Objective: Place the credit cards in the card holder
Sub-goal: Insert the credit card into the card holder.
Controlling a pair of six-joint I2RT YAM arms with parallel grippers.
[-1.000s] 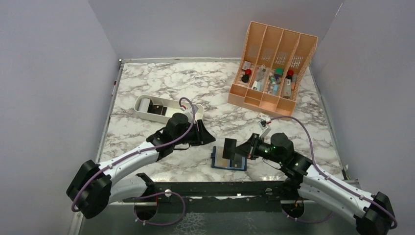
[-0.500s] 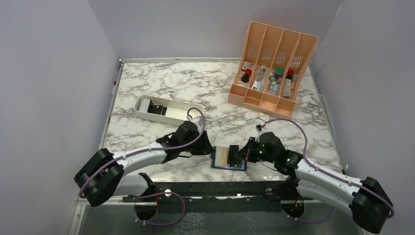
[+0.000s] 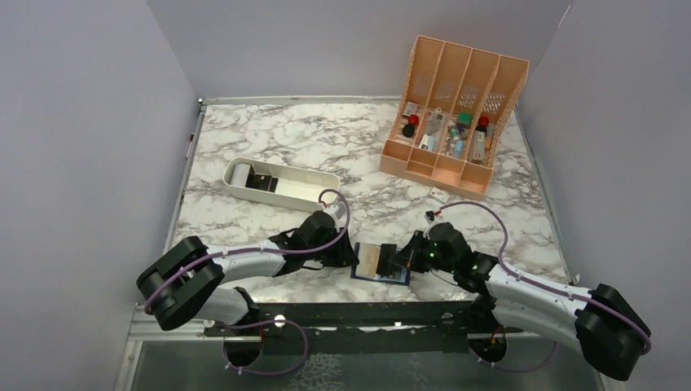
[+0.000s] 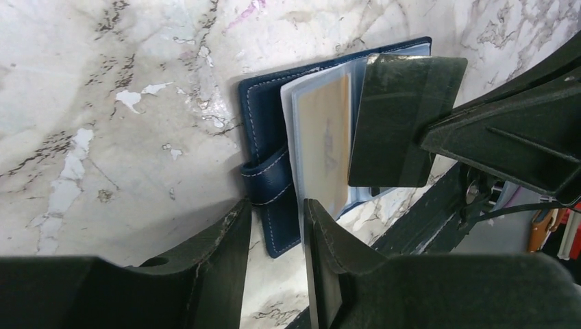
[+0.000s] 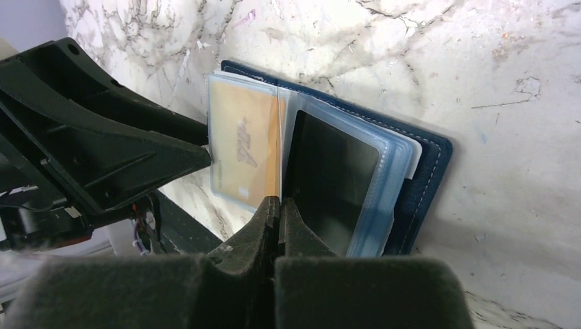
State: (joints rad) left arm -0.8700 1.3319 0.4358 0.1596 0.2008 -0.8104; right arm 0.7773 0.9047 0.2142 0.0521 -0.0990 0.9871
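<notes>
Most of the card holder [image 4: 264, 130] shows in the top view, between the two grippers at the lower centre of the frame. The wrist views show more. It lies open and flat on the worktop [image 3: 326, 138], navy and stitched along its edge, with a snap tab [image 4: 267, 184] and glossy clear sleeves [image 5: 390, 171]. A tan card [image 4: 322, 147] sits inside one sleeve, its print too blurred to read.

The right pincer [image 5: 277, 204] is pressed together on the edge of a dark card [image 4: 404, 120], a thin matte rectangle held over the sleeves. Whether its far edge has entered a pocket is hard to tell, because the clear plastic and the card overlap.

The left pincer [image 4: 275, 209] has its fingers [image 4: 219, 260] apart, either side of the holder's edge by the snap tab. One tip touches the sleeve with the tan card.

The worktop is white marble-patterned with grey veins. A white tray [image 3: 281, 195], oblong with rounded ends, stands left of centre, and its contents are too small to make out. An orange organizer [image 3: 468, 77] with slotted compartments stands at the upper right, holding small items. Plain pale grey walls [image 3: 81, 122] enclose three sides.
</notes>
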